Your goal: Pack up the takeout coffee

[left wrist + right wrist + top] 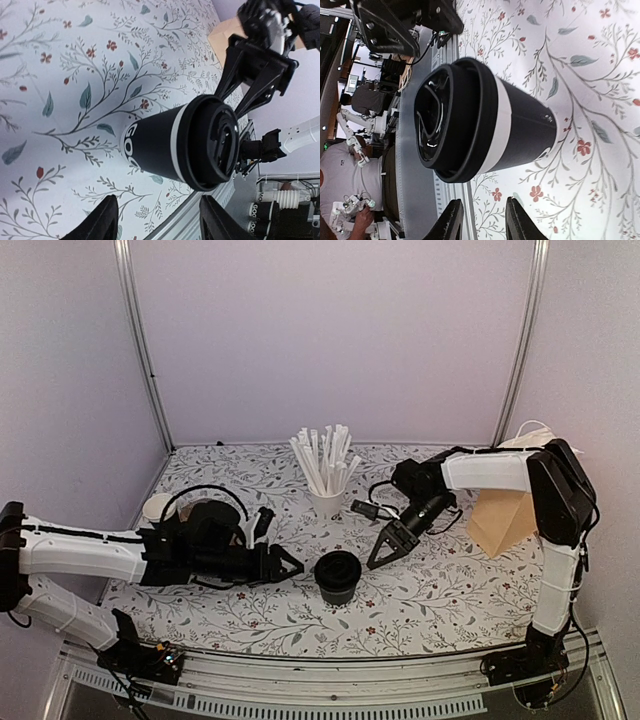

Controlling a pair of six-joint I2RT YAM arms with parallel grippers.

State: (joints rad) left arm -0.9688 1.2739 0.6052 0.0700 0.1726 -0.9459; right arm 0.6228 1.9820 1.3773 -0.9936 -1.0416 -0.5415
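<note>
The black cup (pixel 337 587) stands upright near the middle of the flowered table (pixel 250 625), its black lid (pixel 337 567) seated on the rim. The left gripper (pixel 296 568) lies low just to the cup's left, fingers spread and empty, with the cup ahead of their tips rather than between them. The right gripper (pixel 385 558) hangs close on the cup's far right, tips angled down toward it, jaws parted on nothing. Behind the cup stands a white cup of straws (pixel 326 502).

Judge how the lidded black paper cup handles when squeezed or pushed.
The black paper cup likely dents under hard squeezing. Base narrower than top, so a high push may tip it. Its black plastic lid looks seated, probably stays on.
</note>
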